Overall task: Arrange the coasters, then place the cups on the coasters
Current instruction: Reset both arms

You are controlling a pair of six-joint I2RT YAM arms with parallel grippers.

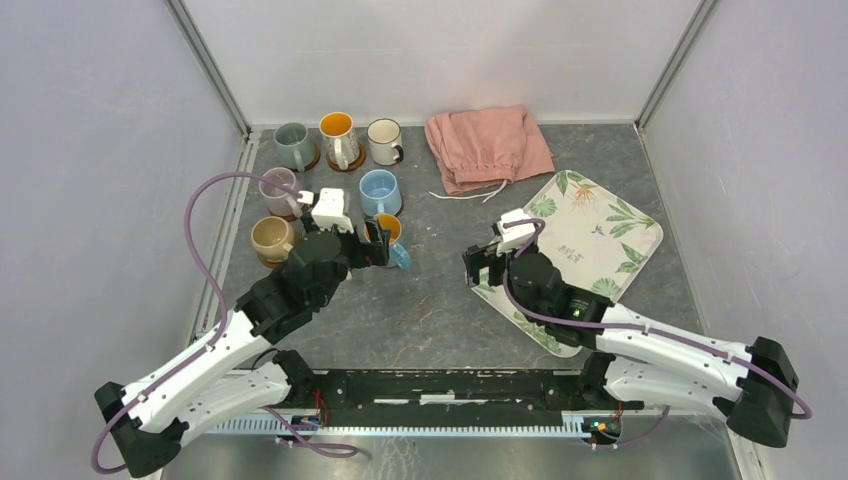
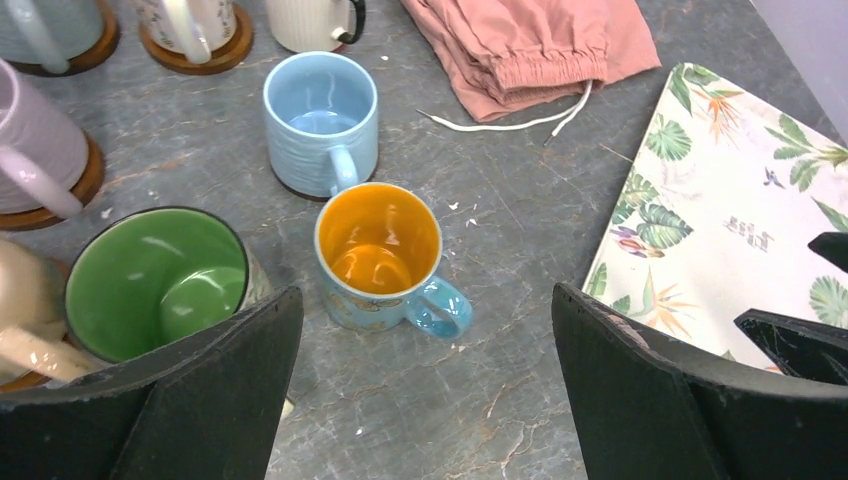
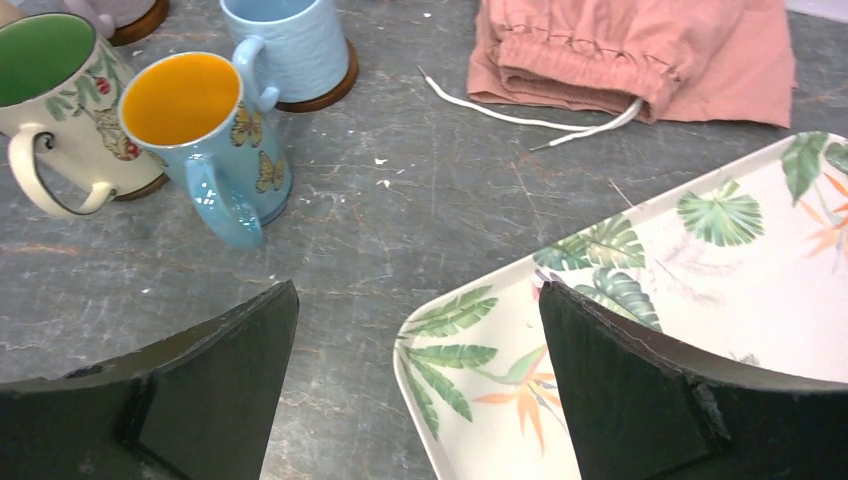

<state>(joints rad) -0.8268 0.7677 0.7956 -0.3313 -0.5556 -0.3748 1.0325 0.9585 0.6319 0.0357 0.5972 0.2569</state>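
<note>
A grey, marble-veined table (image 1: 440, 310) stood inside a plain enclosure: a white back wall (image 1: 440, 50) and pale side walls (image 1: 90, 150), joined at the corners by slim metal posts (image 1: 210, 70). The light was soft and even.

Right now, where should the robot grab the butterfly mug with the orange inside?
Probably the rim of the butterfly mug, from above, one finger inside, on its right side. It stands upright, mouth up; the green-inside mug crowds its left and the handle juts nearward.
</note>
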